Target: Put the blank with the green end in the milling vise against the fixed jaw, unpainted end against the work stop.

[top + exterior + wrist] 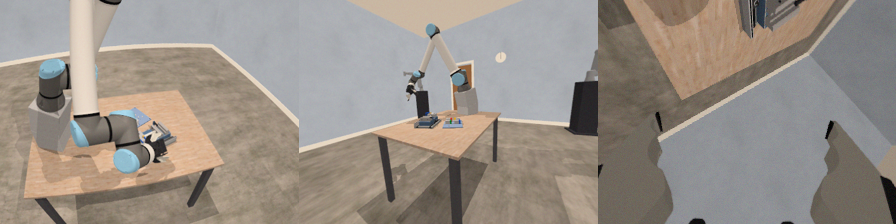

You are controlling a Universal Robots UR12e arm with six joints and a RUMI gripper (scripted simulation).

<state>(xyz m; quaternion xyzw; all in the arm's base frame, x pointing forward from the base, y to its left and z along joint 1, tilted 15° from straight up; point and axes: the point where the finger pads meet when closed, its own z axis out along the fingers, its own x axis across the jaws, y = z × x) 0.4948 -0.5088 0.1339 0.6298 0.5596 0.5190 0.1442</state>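
The blank with the green end (451, 120) stands among other small blanks on a light blue plate (456, 126) (143, 116) on the wooden table. In the top view the arm hides the blanks. The milling vise (427, 121) (163, 132) (768, 15) sits beside the plate; its jaws and work stop are too small to make out. My gripper (408, 95) (162, 149) (745, 117) is open and empty. It hangs high above the table, over the vise's outer side, with only wall and floor between its fingers in the wrist view.
The wooden table (438, 142) (190, 126) (698, 45) carries the robot's grey base block (467, 101) (50, 123) at one end. A dark cabinet (422, 104) stands behind the table. Another dark pedestal (584, 107) stands at the far right.
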